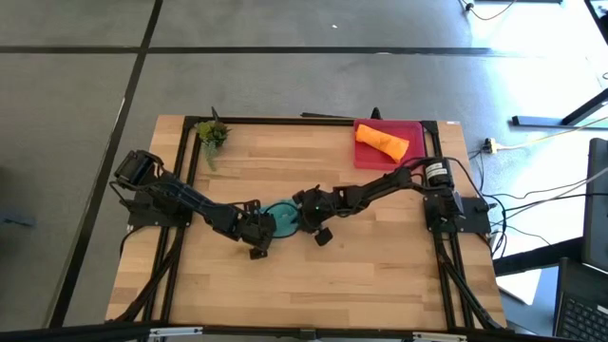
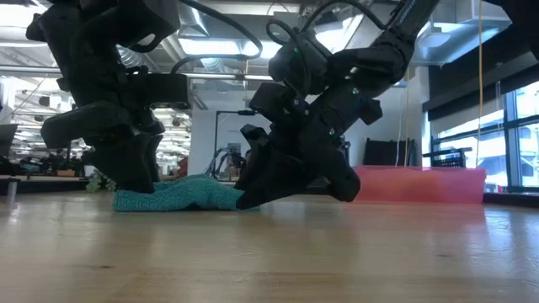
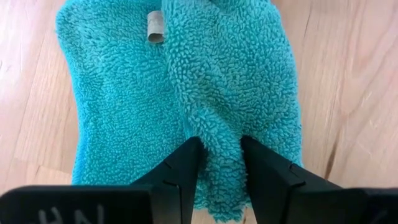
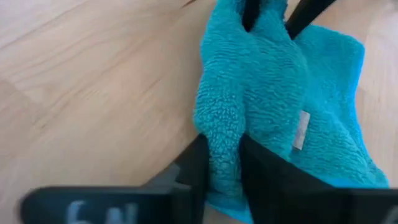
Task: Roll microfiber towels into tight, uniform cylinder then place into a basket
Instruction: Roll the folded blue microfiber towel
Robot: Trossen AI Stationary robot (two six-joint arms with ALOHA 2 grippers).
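High view: I am looking straight down at both arms meeting near the middle of the table (image 1: 380, 275), with the teal towel (image 1: 282, 218) lying between them. The left gripper (image 1: 258, 232) is sitting at one end of the towel and the right gripper (image 1: 309, 217) at the other.

In the left wrist view, I am seeing the left gripper's (image 3: 219, 163) jaws pinching a raised ridge of the teal towel (image 3: 124, 93) between them, the pile bulging up through the gap, so they are clamped on the cloth. A small grey sewn-in tag (image 3: 155, 27) is showing on the towel beyond the jaws, curled over, and I cannot read any writing on it. Faint pale letters are showing on the gripper body behind the jaws, too cut off to read.

In the right wrist view, the right gripper's (image 4: 224, 162) jaws are likewise gripping a fold of the teal towel (image 4: 323, 81) between them. The tag (image 4: 301, 129) is lying just beside those jaws, blank as far as I can tell. The other arm's fingers (image 4: 305, 15) are showing at the far end of the cloth.

Well away from both sets of jaws, the orange towel (image 1: 382, 143) is lying rolled inside the pink-red basket (image 1: 414, 128) at the table's far edge. A small green plant (image 1: 212, 134) is standing by the opposite far corner.
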